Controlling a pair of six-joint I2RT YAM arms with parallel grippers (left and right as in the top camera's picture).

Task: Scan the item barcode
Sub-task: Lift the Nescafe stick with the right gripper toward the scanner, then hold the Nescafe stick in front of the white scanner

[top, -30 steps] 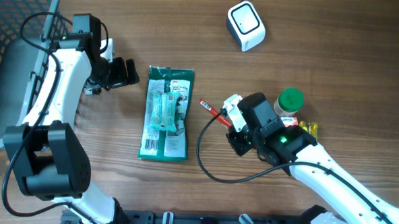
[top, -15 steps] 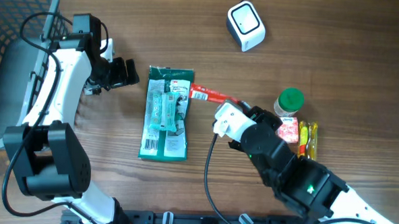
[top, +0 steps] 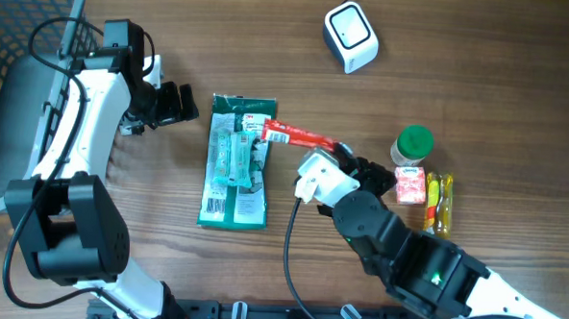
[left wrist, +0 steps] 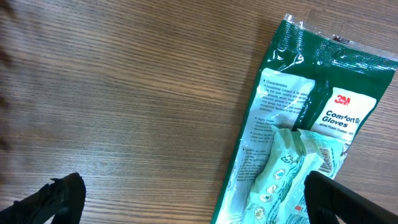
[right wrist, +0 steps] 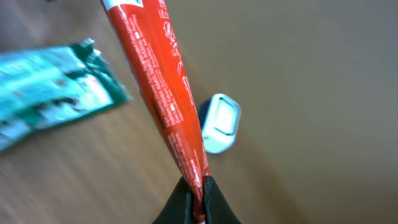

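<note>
Right claw (right wrist: 193,188) pinches red stick pack (right wrist: 163,93) by its end; left claw (top: 186,105) gapes wide near glove packet (top: 236,162).

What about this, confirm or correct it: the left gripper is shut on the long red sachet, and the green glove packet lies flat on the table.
Wrong arm. The right gripper is shut on the long red sachet, as the right wrist view shows; the left gripper stands open. The green glove packet lies flat on the table.

Gloves packet (top: 234,167) lies flat on the table (top: 462,52), green-capped jar (top: 415,142) well apart
</note>
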